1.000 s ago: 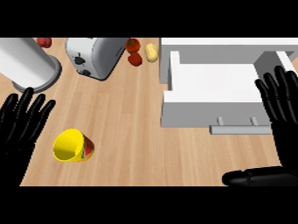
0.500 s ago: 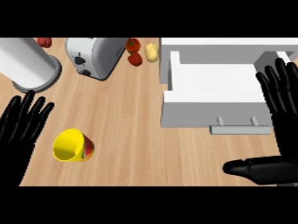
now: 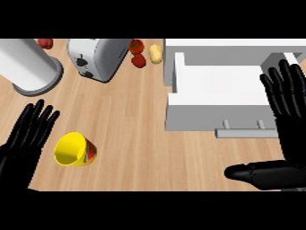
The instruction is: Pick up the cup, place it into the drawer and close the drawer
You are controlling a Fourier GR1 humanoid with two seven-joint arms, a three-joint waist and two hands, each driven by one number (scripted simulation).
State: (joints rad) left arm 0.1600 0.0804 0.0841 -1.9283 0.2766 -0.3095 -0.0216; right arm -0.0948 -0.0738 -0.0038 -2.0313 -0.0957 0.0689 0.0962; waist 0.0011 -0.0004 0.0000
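The pick-up step is judged not yet begun: the yellow cup stands upright on the wooden counter, untouched, just to the right of the left hand. That hand is seen flat, fingers straight and spread, with nothing held. The right hand is likewise extended, fingers straight and the thumb stuck out low toward the left, nothing grasped; it lies over the right part of the open white drawer, and whether it touches the drawer cannot be told from this steep view. The drawer is already pulled out, its handle just left of the right palm. The next move is judged to call for the left hand to shift right and curl round the cup, its mouth facing up. Open counter is noted between cup and drawer front, giving room for a carry. Beyond the left fingertips stand a white cylinder and a toaster, well apart from the cup; the counter's near edge is out of view.
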